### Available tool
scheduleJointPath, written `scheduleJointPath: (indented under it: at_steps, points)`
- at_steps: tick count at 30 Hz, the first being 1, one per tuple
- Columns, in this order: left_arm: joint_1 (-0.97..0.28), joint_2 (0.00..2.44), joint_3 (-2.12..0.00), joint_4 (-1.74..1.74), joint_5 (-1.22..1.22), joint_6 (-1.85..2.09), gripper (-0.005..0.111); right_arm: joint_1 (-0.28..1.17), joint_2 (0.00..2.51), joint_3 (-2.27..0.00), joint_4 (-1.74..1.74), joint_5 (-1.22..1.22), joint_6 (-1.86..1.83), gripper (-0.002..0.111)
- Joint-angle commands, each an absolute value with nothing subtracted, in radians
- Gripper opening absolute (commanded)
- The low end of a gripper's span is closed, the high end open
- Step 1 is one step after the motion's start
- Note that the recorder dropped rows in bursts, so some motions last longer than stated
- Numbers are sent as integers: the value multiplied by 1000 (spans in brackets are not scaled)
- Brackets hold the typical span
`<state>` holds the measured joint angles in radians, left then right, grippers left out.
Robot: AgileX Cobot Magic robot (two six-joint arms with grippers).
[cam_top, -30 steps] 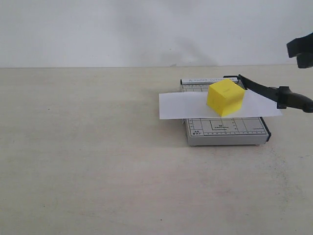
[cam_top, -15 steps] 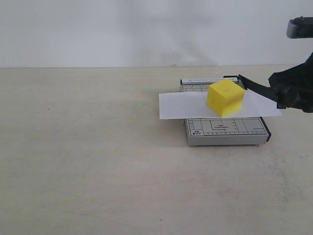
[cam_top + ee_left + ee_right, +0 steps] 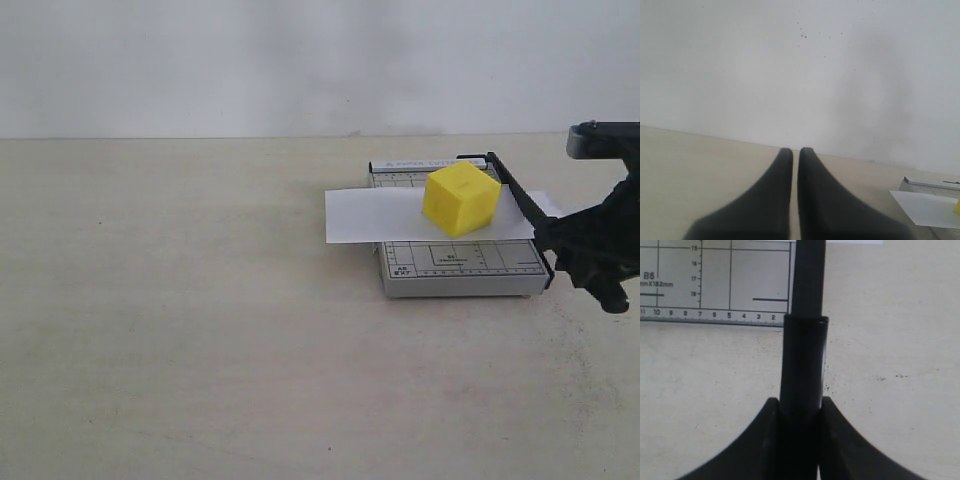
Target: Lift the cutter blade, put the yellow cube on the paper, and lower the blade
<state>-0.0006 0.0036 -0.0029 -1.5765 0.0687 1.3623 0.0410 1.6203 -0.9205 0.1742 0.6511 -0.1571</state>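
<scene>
The yellow cube (image 3: 460, 200) rests on the white paper (image 3: 370, 215), which lies across the grey gridded trimmer board (image 3: 455, 270). The cutter blade (image 3: 515, 192) slopes low along the board's right edge. My right gripper (image 3: 585, 245) is shut on its thick black handle (image 3: 802, 360), fingers pressed on both sides of it. The left wrist view shows my left gripper (image 3: 795, 151) shut and holding nothing, above bare table, with the paper (image 3: 927, 207) and board corner (image 3: 930, 184) far off to one side. The left gripper is outside the exterior view.
A beige tabletop (image 3: 180, 320) stretches left and in front of the board. A white wall (image 3: 300, 60) rises behind the table's far edge.
My right gripper has come down and taken hold of the blade handle, and the blade has swung down toward the board. Cube and paper have not moved.
</scene>
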Motion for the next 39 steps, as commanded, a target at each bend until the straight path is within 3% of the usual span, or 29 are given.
scheduleJointPath:
  at_steps: [1,12,15,19,21,29,39]
  points:
    - [-9,0,0,-1573,79,1354,5,40,1640,-853,247,555,-185,0]
    - [-9,0,0,-1573,79,1354,5,40,1676,-837,253,512,-196,1]
    - [-9,0,0,-1573,79,1354,5,40,1660,-837,253,512,-200,14]
    - [-9,0,0,-1573,76,1354,5,40,1645,-837,253,519,-192,47]
    - [-9,0,0,-1573,76,1354,5,40,1638,-837,253,525,-192,56]
    - [-9,0,0,-1573,76,1354,5,40,1509,-839,156,625,-170,57]
    - [-9,0,0,-1573,79,1354,5,40,1112,-839,62,776,-61,57]
